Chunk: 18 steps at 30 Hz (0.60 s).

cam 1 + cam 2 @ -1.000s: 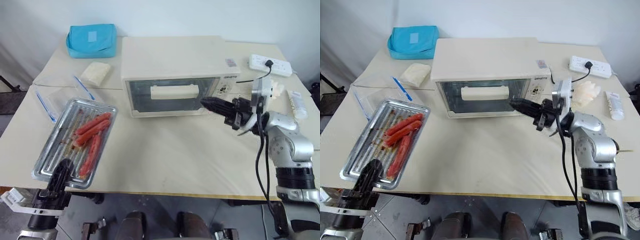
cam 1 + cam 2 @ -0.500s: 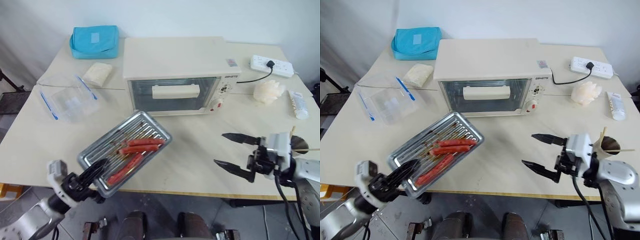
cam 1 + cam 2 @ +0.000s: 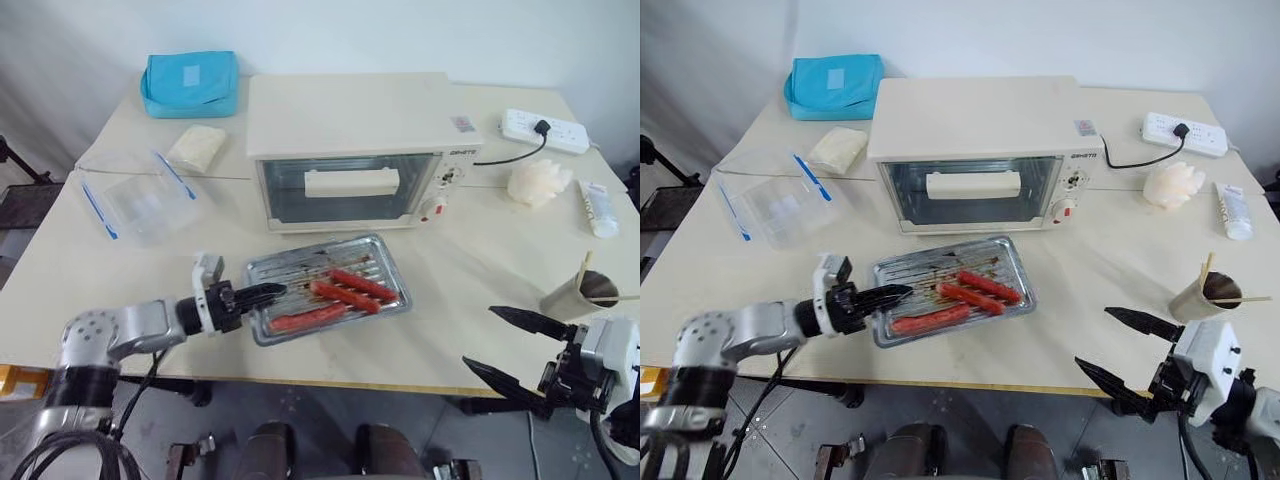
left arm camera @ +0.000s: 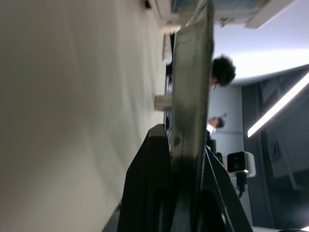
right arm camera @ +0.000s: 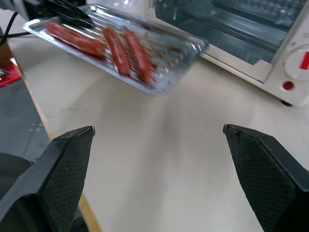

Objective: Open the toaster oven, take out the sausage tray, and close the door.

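Sausage tray: sausage tray (image 3: 325,286) is sitting in front of the toaster oven (image 3: 358,150), near the front edge of the tabletop (image 3: 470,270); whether it is resting on the surface or hanging just above it, I cannot tell. Its short end is pointing toward my left side.
Sausages: three red sausages (image 3: 345,291) are lying across the ribbed bottom, two side by side and one nearer the front rim.
Left claw: I am clamping my left claw (image 3: 262,292) on the tray's near short rim, fingers pressed together on the metal edge, arm reaching in from the left. In the left wrist view the rim is passing between my fingers (image 4: 149,183).
Right claw: my right claw (image 3: 1125,350) is hanging wide apart over the front right of the tabletop, gripping nothing and well apart from the tray. In the right wrist view its two fingers (image 5: 67,159) are framing bare tabletop.
Toaster oven: it is standing at the middle back of the tabletop, control panel on its right side.
Door: door (image 3: 345,188) is standing shut, its cream bar handle (image 3: 351,182) lying across the glass.
Others: blue pouch (image 3: 188,82) is lying at the back left, clear bag (image 3: 145,195) beside the oven's left, power strip (image 3: 541,125) at the back right.
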### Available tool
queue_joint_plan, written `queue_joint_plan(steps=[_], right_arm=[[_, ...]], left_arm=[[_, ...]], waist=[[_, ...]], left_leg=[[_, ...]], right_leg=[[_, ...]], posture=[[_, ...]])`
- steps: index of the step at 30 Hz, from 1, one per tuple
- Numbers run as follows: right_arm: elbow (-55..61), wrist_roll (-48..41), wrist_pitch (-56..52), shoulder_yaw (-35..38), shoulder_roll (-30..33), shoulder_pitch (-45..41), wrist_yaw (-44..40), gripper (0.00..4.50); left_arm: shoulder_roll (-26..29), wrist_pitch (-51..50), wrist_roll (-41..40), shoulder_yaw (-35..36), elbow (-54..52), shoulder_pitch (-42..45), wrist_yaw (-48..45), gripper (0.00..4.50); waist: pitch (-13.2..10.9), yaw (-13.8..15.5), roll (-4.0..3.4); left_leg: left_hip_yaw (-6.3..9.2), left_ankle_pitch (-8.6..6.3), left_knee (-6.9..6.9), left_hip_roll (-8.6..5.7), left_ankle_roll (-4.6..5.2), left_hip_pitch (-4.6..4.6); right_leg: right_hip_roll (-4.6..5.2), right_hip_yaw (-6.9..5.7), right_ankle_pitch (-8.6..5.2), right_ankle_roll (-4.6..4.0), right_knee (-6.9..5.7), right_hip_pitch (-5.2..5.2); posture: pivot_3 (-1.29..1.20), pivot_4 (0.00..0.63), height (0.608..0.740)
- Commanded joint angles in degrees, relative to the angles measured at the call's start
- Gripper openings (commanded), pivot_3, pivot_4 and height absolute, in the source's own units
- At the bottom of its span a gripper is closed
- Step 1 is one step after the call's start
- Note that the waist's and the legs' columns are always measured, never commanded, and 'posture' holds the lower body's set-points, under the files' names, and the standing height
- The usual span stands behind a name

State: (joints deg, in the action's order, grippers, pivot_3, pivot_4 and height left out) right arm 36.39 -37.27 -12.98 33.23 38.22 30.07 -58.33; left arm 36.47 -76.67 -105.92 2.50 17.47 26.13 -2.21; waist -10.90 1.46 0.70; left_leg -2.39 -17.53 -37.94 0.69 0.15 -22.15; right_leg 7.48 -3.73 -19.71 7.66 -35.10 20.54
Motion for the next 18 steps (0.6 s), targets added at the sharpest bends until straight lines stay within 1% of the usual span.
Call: queue_joint_plan(steps=[1, 2, 4, 7, 10, 12, 14, 16, 18], right_arm=[[4.51, -1.87, 0.05, 3.64, -0.94, 2.94, 1.47, 4.45], [5.19, -2.03, 0.03, 4.19, -1.29, 3.74, 1.95, 4.45], [6.92, -2.33, 0.08, 5.44, -2.51, 6.02, 3.12, 4.45], [9.19, -2.4, 0.37, 6.33, -4.23, 9.19, 4.23, 4.45], [10.87, -1.82, 0.92, 6.15, -5.69, 11.48, 5.17, 4.45], [11.58, -1.56, 1.1, 5.77, -6.24, 12.31, 5.65, 4.45], [12.06, -1.5, 0.98, 5.26, -6.35, 12.5, 6.28, 4.45], [12.24, -1.18, 0.87, 4.68, -6.22, 12.28, 6.66, 4.45], [12.19, -0.88, 0.74, 3.99, -5.93, 11.78, 6.98, 4.5]], left_arm=[[-1.92, -3.63, 7.71, -2.61, 3.16, 6.59, -6.2, 0.0], [-2.92, -4.28, 9.35, -2.86, 5.09, 8.39, -7.02, 0.0], [-4.65, -4.24, 16.01, -4.69, 6.77, 11.19, -10.18, 0.0], [-7.17, -3.86, 23.7, -5.89, 9.18, 13.6, -14.32, 0.0], [-10.39, -2.42, 30.84, -6.39, 11.92, 15.97, -18.26, 0.0], [-12.66, -1.59, 34.72, -5.93, 13.78, 17.48, -19.89, 0.0], [-14.55, -1.68, 37.45, -5.3, 14.94, 18.7, -21.2, 0.0], [-15.99, -1.64, 40.04, -4.29, 15.56, 19.48, -22.1, 0.0], [-16.4, -1.99, 42.33, -3.79, 14.58, 19.5, -23.18, 0.63]], waist=[[0.0, 0.04, 0.0], [0.0, 0.04, 0.01], [0.0, 0.04, 0.01], [0.0, 0.13, 0.0], [0.05, 1.22, -0.08], [0.06, 1.92, -0.09], [0.09, 2.74, -0.15], [0.12, 3.21, -0.2], [0.12, 3.2, -0.2]], left_leg=[[-0.01, 0.05, 0.0, -0.04, 0.03, -0.02], [-0.04, 0.07, 0.0, -0.05, 0.04, -0.02], [-0.08, 0.08, 0.0, -0.05, 0.05, -0.01], [-0.08, 0.08, 0.01, -0.06, 0.02, -0.02], [-0.08, 0.12, 0.03, -0.1, 0.02, -0.01], [-0.07, 0.2, 0.02, -0.16, 0.07, 0.02], [-0.03, 0.17, 0.02, -0.25, -0.08, 0.01], [-0.05, 0.22, 0.02, -0.3, 0.01, -0.01], [-0.05, 0.2, 0.02, -0.31, 0.04, -0.04]], right_leg=[[0.0, 0.0, 0.04, 0.08, 0.02, 0.01], [0.0, 0.04, 0.07, 0.13, 0.03, 0.01], [0.0, 0.07, 0.09, 0.17, 0.04, 0.02], [-0.02, 0.06, 0.09, 0.18, 0.05, 0.04], [0.04, 0.07, 0.11, 0.21, 0.05, 0.02], [0.08, 0.09, 0.19, 0.32, 0.08, -0.03], [0.2, 0.12, 0.4, 0.36, 0.2, -0.09], [0.26, 0.14, 0.57, 0.36, 0.38, -0.13], [0.31, 0.14, 0.67, 0.36, 0.57, -0.17]], posture=[[0.0, 0.15, 0.74], [0.0, 0.15, 0.74], [0.0, 0.15, 0.74], [0.0, 0.15, 0.74], [0.0, 0.15, 0.74], [0.0, 0.15, 0.74], [0.0, 0.15, 0.74], [0.0, 0.15, 0.74], [0.0, 0.15, 0.74]])
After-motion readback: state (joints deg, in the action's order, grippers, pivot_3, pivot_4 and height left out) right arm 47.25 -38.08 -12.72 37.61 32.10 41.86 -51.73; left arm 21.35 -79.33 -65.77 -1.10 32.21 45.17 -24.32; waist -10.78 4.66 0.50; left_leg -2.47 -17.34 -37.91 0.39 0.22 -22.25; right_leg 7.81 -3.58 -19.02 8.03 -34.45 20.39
